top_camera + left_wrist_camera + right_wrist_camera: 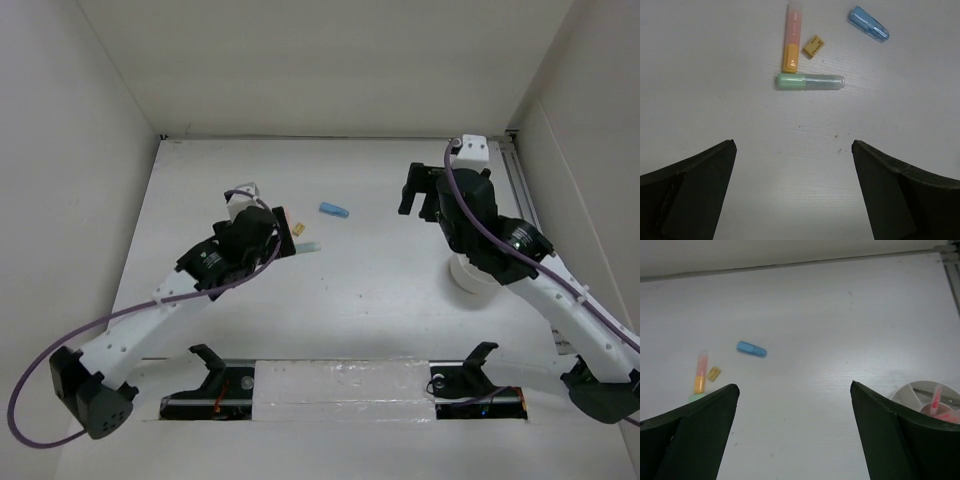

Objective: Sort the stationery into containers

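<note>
The mint-green marker [810, 82] lies crosswise ahead of the left gripper [793, 150], whose fingers are spread and empty. Just beyond it are the yellow-orange marker [792, 40] and the tiny yellow-black piece [813, 46], with the light-blue marker [868, 24] farther off. The right gripper [794, 387] is also spread and empty. The divided white cup [920, 390], holding pink pens [936, 399], shows beside one of its fingers.

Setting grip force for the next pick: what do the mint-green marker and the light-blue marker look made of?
Mint-green marker: looks like smooth plastic, one end opaque green, the rest clear and see-through with a faint sheen. Light-blue marker: likely translucent plastic, glossy, with pale highlights along its edges. Both seem hard and slick, judged by look alone.
</note>
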